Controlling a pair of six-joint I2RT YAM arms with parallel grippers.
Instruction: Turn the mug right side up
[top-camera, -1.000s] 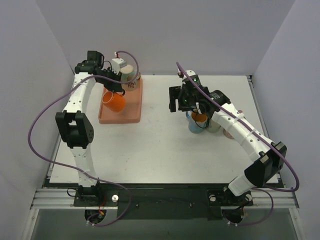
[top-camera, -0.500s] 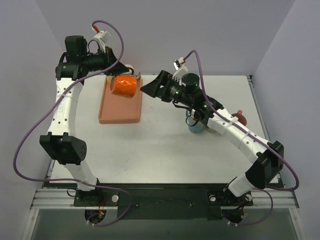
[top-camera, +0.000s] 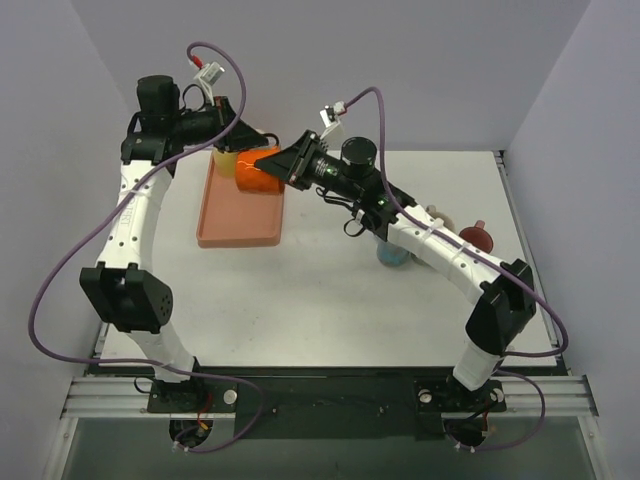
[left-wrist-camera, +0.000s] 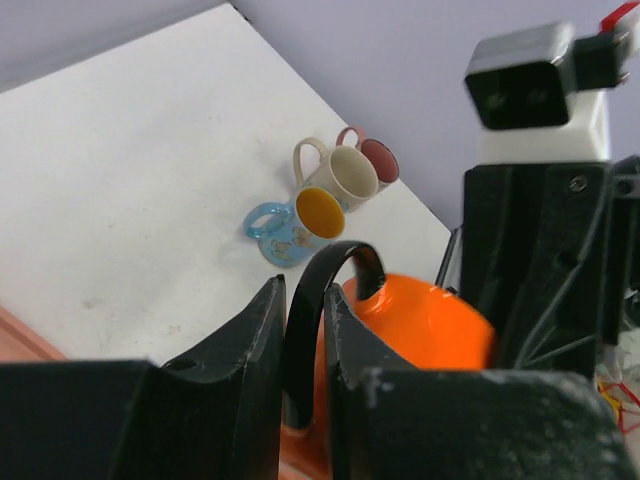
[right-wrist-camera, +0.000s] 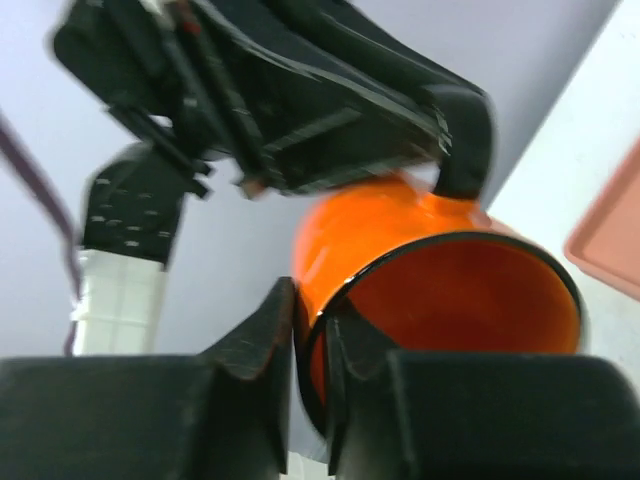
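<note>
**Top external view**
- Item: glossy orange mug (top-camera: 255, 172). It is in the air over the far right corner of the salmon-pink rectangular plastic tray (top-camera: 225, 232). It lies on its side with the mouth toward the right arm and touches nothing below.
- Left pincer (top-camera: 240, 156): at the mug from the far left.
- Right pincer (top-camera: 278, 165): at the mug's mouth end.
- Tray contents: a pale yellow shape at the far end, mostly hidden, so I cannot tell what it is. The rest of the tray is bare.
- Support: white desk (top-camera: 330, 300).

**Left wrist view**
- Left pincer: pressed onto the mug's black loop handle (left-wrist-camera: 345, 262), with a jaw on each side.
- On the desk beyond stand three upright mugs, set close together. Nothing shows inside any of them.
  - Blue patterned mug with a yellow inside (left-wrist-camera: 290, 228).
  - Cream mug (left-wrist-camera: 340, 172).
  - Pinkish-red mug with a dark red inside (left-wrist-camera: 375, 155).

**Right wrist view**
- Right pincer: pinching the mug wall at the black rim, one jaw inside the mouth and one outside.
- Mug interior: orange and empty.

**Handling note (judgement)**
- This looks like a hand-over halfway through the turn.
- The handle grip should let go only once the rim pinch is firm, because the wall is slick and curved.
- The right wrist should then roll until the mouth faces up, and lower the base flat onto the tray or desk before opening.
</note>
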